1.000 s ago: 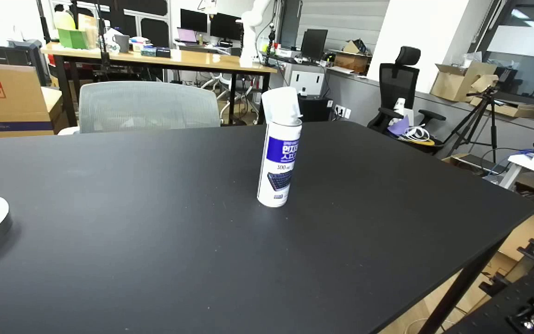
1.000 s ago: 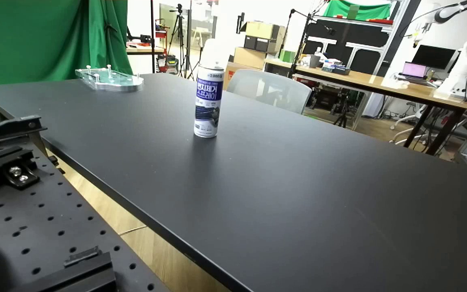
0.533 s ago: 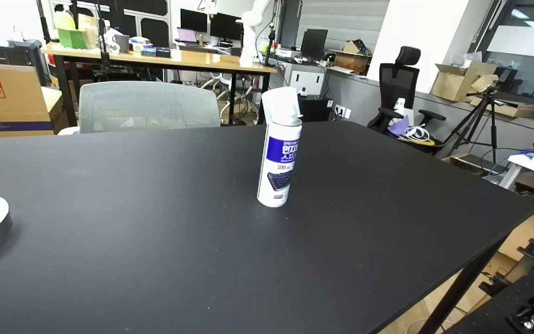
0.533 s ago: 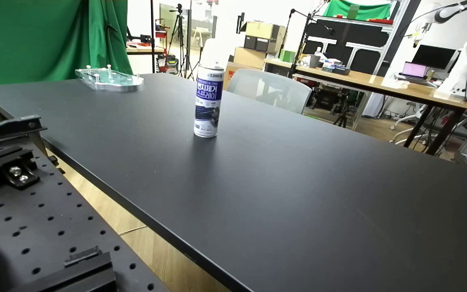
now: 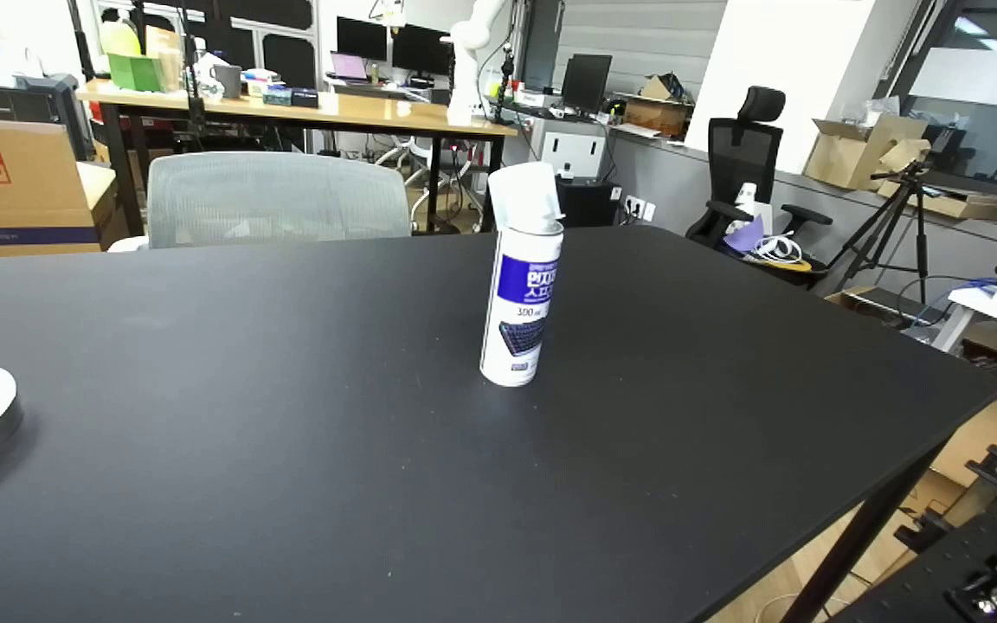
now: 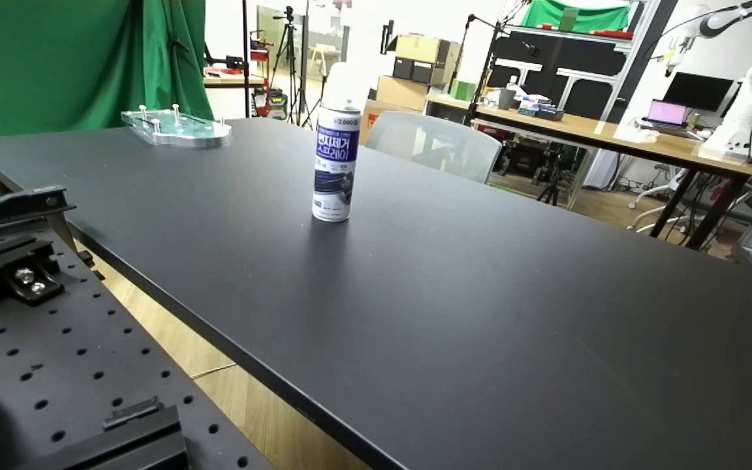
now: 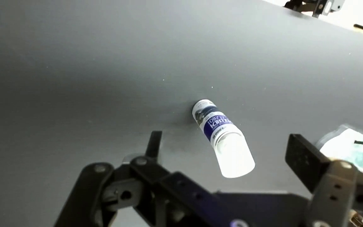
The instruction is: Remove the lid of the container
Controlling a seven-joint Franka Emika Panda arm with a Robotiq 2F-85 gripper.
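End effector (image 7: 224,142), jaws apart: wrist view only — lid (image 7: 235,157) atop container (image 7: 216,122): every view.

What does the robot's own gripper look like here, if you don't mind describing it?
In the wrist view, the gripper is mostly black with some greyish parts, built of jointed links with round, paler pivot heads. The fingertips are dark and straight-edged. No lettering is readable on the gripper.

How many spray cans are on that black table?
1: the white spray can, upright on the table, lid at its top. Every view crops the table, so others may be hidden.
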